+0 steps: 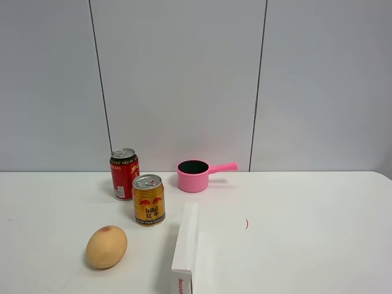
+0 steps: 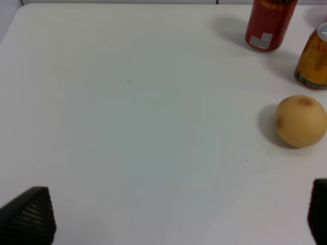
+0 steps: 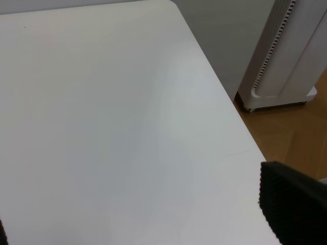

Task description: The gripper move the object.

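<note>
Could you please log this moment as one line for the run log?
left gripper: open, empty | right gripper: open, empty | gold can: upright, untouched, before red can | stage: pre-approach

The gold can [image 1: 149, 200] bears a red bull logo and black Chinese characters.

Red can [image 1: 124, 173], pink saucepan [image 1: 195, 175], tan round fruit [image 1: 106, 247], white box [image 1: 186, 248] on white table [image 1: 306, 233].

Left claw [image 2: 173, 214] spread wide, empty (right claw [image 3: 148, 214] likewise).
</note>
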Tool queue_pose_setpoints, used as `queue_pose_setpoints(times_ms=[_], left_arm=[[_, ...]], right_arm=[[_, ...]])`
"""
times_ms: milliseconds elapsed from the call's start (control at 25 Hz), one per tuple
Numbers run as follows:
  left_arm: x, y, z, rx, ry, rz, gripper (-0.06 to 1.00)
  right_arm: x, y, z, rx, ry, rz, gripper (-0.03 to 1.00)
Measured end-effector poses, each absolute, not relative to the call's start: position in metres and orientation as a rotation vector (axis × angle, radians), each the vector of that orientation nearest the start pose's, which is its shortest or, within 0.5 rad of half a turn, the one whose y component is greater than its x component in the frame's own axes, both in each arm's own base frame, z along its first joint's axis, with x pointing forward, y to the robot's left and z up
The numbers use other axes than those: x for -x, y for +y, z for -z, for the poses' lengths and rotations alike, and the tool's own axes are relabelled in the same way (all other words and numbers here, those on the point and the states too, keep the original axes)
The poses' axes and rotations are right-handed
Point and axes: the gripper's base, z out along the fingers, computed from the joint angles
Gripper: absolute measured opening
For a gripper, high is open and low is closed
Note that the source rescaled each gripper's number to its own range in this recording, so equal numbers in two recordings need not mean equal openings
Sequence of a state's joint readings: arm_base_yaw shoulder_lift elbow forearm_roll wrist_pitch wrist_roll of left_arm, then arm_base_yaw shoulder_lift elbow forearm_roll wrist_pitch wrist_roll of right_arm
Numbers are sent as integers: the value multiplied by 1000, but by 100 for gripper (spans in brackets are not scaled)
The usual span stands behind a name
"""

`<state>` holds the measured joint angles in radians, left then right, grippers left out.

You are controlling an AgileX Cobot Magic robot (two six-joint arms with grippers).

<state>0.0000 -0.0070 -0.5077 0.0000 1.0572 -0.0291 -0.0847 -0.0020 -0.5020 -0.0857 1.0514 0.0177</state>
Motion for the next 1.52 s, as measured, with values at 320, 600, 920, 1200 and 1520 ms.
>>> queue_pose_setpoints(times_ms=[320, 600, 920, 1200, 1520], left_arm=[[7, 0, -280, 29, 2026, 18, 100], [7, 0, -280, 29, 2026, 18, 100], [7, 0, -280, 29, 2026, 18, 100], [7, 0, -280, 29, 2026, 18, 100], [7, 0, -280, 29, 2026, 18, 100]], right_arm=[[6, -6, -279, -108, 2028, 145, 99], [6, -6, -279, -108, 2028, 145, 99], [6, -6, -279, -108, 2028, 145, 99], [6, -6, -279, -108, 2028, 145, 99], [6, -6, -279, -108, 2028, 145, 99]])
